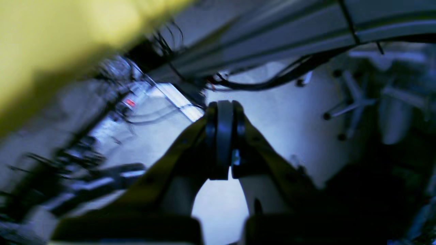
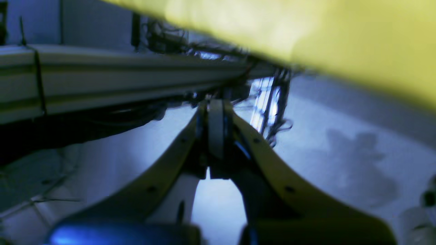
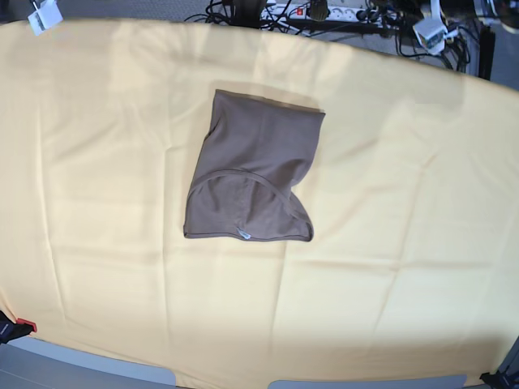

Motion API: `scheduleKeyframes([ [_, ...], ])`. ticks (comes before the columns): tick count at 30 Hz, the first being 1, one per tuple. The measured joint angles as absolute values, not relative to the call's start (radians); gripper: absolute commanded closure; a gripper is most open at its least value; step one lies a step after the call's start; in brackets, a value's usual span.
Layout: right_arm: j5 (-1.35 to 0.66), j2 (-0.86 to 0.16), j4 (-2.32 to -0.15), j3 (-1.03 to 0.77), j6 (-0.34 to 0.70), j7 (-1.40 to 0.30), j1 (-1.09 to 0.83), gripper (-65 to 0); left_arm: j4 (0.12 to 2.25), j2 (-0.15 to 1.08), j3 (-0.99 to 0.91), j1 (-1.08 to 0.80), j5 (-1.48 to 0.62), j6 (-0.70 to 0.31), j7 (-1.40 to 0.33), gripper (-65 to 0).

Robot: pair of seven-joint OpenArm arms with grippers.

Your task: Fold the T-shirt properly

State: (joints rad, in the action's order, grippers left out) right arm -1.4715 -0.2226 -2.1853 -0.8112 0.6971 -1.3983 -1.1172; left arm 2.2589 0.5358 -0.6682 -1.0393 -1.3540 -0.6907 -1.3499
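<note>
The taupe T-shirt lies folded into a compact bundle, collar and pale tag facing the near edge.

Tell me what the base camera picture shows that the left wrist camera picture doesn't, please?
Only the base view shows the folded taupe T-shirt lying on the table, with its small pale tag at the near edge, plus cables and a power strip behind the table. Only the left wrist view shows the left gripper, its jaws shut on nothing, held higher than the table, out over the floor, with a rail overhead. Both show the pale yellow table cloth.
</note>
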Motion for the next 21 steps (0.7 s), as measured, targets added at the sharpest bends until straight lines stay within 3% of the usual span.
scheduleKeyframes([
  [5, -1.468, -0.221, -2.035, -0.812, 0.697, -1.402, -1.110, 0.0, 2.176, 0.476, -0.614, -1.110, -1.270, -0.693, -1.270, 0.0],
  [13, -1.417, -0.237, -1.789, -0.791, 0.697, -1.394, -0.981, 0.0, 1.963, 0.471, -0.363, -1.036, -1.006, -0.690, -1.093, 0.0],
  [21, -1.066, -0.300, -1.571, -0.574, 0.693, -1.110, -0.901, 0.0, 1.705, 0.468, -0.168, -0.879, -0.873, -0.667, -0.986, 0.0],
])
